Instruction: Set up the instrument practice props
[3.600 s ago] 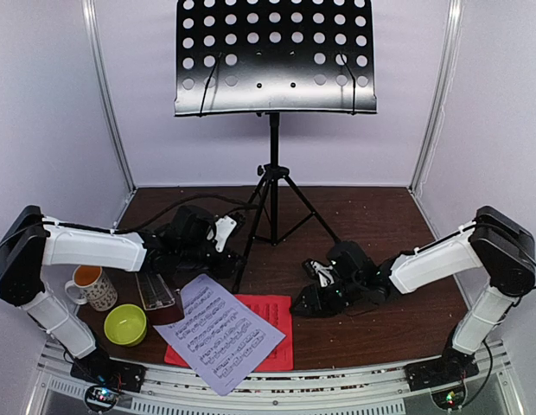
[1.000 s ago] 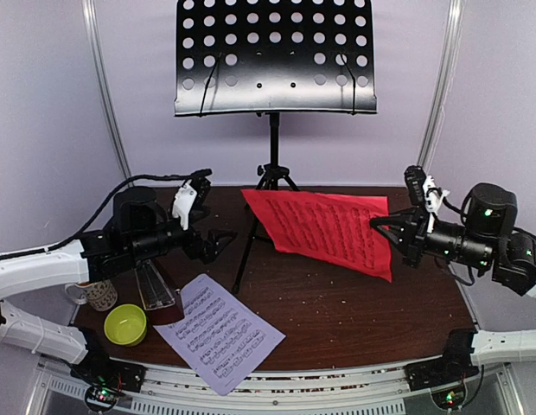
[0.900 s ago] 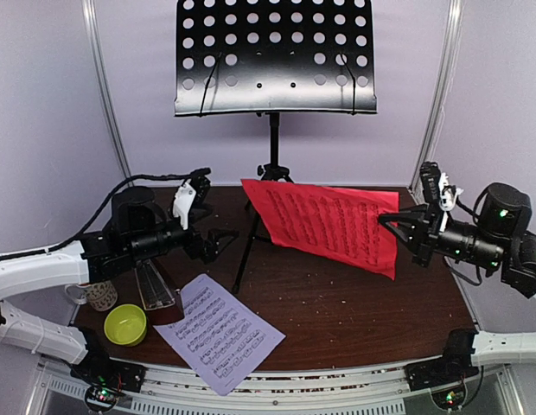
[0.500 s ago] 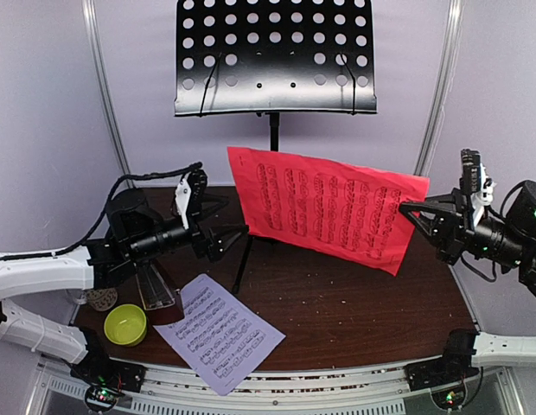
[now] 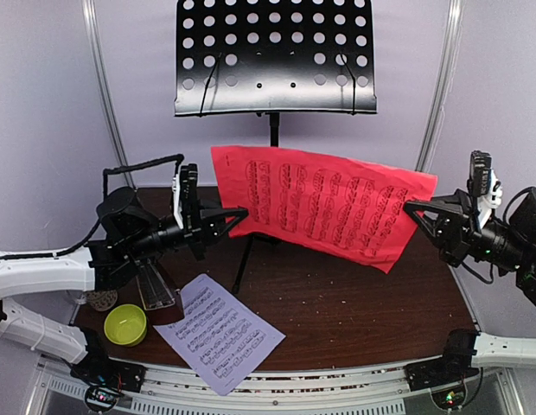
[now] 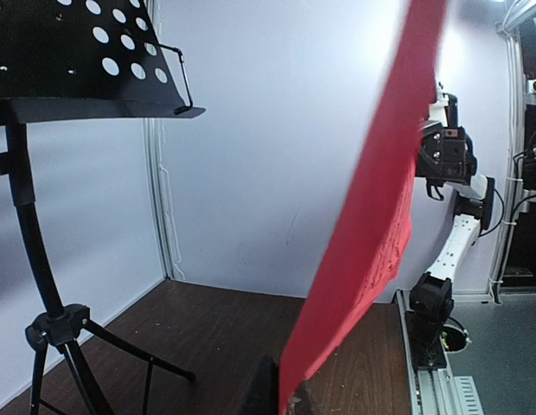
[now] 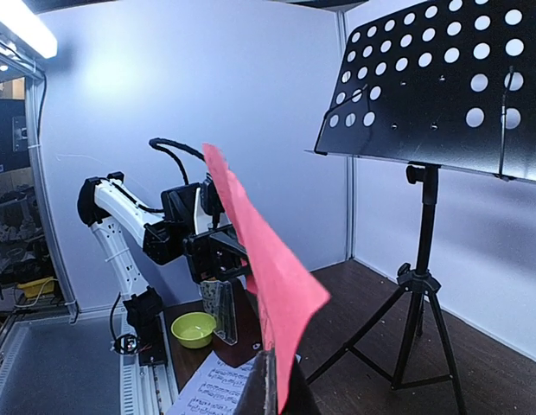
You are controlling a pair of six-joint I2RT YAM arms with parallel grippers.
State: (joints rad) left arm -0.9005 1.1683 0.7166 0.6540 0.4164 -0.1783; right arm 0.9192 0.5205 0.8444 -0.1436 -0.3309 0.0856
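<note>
Bowl [image 5: 125, 323], lime-green, shows only its own green inside; the mug [image 5: 99, 299] beside it is mostly hidden by the left arm. Left gripper [image 5: 236, 213] and right gripper [image 5: 412, 207] each pinch an opposite edge of the red music sheet [image 5: 324, 206]. It is stretched in mid-air, below the music stand's desk [image 5: 275, 56] and well above the table [image 5: 363, 303]. The white music sheet [image 5: 218, 331] lies flat, one corner overhanging the near edge.

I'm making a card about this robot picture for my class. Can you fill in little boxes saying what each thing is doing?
red music sheet: held up in the air, in front of the stand
left gripper: shut on the sheet's left edge
right gripper: shut on its right edge
music stand: upright at the back, no sheet on it
white music sheet: flat on the table
metronome: beside the lime-green bowl
</note>
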